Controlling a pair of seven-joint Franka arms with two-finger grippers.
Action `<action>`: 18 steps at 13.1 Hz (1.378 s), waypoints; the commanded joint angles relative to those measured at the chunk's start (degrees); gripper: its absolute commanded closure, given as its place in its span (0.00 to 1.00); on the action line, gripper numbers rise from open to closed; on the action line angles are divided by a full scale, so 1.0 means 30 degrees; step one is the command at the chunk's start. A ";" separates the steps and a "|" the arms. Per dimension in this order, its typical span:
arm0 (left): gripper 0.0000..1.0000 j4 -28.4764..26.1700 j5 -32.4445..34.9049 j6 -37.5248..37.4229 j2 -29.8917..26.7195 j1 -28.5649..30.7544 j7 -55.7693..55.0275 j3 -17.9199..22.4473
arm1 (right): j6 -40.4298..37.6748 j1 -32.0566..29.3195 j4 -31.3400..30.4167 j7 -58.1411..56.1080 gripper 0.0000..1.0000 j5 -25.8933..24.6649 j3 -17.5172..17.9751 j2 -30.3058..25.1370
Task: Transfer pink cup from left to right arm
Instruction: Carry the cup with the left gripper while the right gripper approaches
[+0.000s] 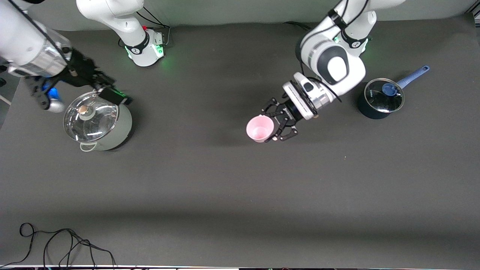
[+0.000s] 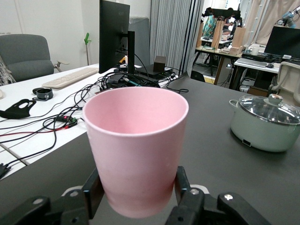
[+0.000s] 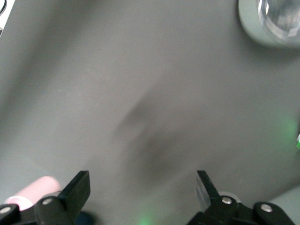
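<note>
The pink cup (image 1: 258,128) is held in the air over the middle of the table, tipped so that its open mouth shows in the front view. My left gripper (image 1: 270,125) is shut on it, one skeletal finger on each side of its lower part. In the left wrist view the cup (image 2: 136,145) fills the middle, with the fingers (image 2: 183,185) pressed against its base. My right gripper (image 1: 118,98) is open and empty high beside a grey-green pot, apart from the cup. Its fingers (image 3: 77,190) stand wide apart over bare table.
A grey-green pot with a glass lid (image 1: 97,120) stands toward the right arm's end; it also shows in the left wrist view (image 2: 267,124). A dark saucepan with a blue handle (image 1: 380,97) stands toward the left arm's end. Black cables (image 1: 56,243) lie at the table's near edge.
</note>
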 commanded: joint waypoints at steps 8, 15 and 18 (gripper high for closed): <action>0.73 0.1644 -0.0330 0.3320 -0.0447 -0.1387 -0.2162 -0.1235 | 0.3200 0.5795 0.3865 1.1696 0.00 0.0911 -0.0221 0.4034; 0.72 0.1762 -0.0330 0.3789 -0.0418 -0.1533 -0.2455 -0.1235 | 0.5282 0.7293 0.4422 1.2521 0.00 0.0266 -0.0192 0.6027; 0.72 0.1791 -0.0330 0.4053 -0.0418 -0.1563 -0.2484 -0.1235 | 0.6307 0.7440 0.4481 1.2520 0.00 0.0266 -0.0192 0.6701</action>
